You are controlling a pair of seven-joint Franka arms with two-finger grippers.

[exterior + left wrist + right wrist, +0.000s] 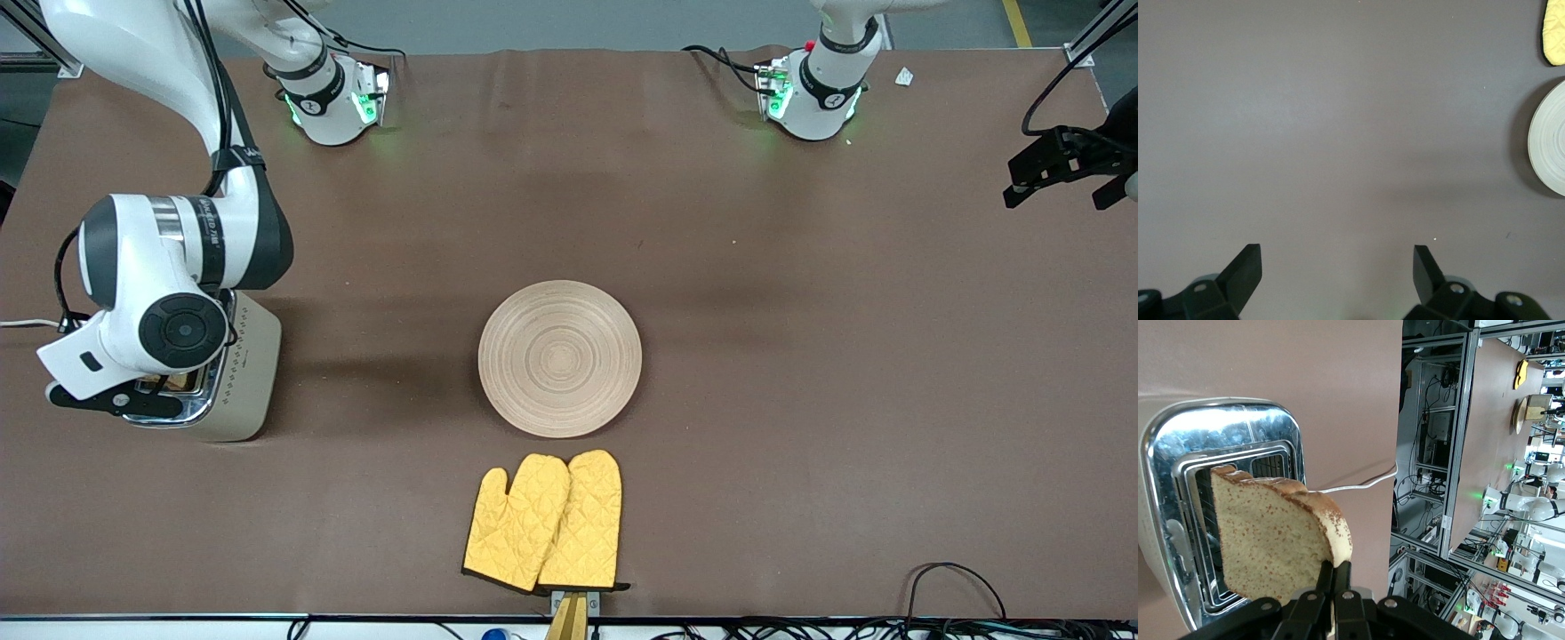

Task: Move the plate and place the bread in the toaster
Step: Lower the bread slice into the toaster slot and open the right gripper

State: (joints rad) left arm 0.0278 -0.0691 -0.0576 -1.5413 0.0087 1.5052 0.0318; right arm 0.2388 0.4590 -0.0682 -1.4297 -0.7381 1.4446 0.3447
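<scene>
1. Jaws of the right gripper (133, 391) sit over the cream-beige chrome-topped toaster (240, 373); the round pale wooden plate (560, 358) lies mid-surface (800, 356), the left gripper (1062, 169) waiting.
2. Left jaws stand apart, empty.
3. Right jaws pinch the brown wholegrain bread slice (1265, 540) above a slot; tilted, it could catch the rim.

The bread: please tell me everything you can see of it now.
The bread is one slice with a tan, speckled crumb and a darker brown crust. The right gripper is shut on its edge and holds it upright over the toaster, its far corner reaching into a chrome-rimmed slot. In the front view the right arm hides nearly all of it.
</scene>
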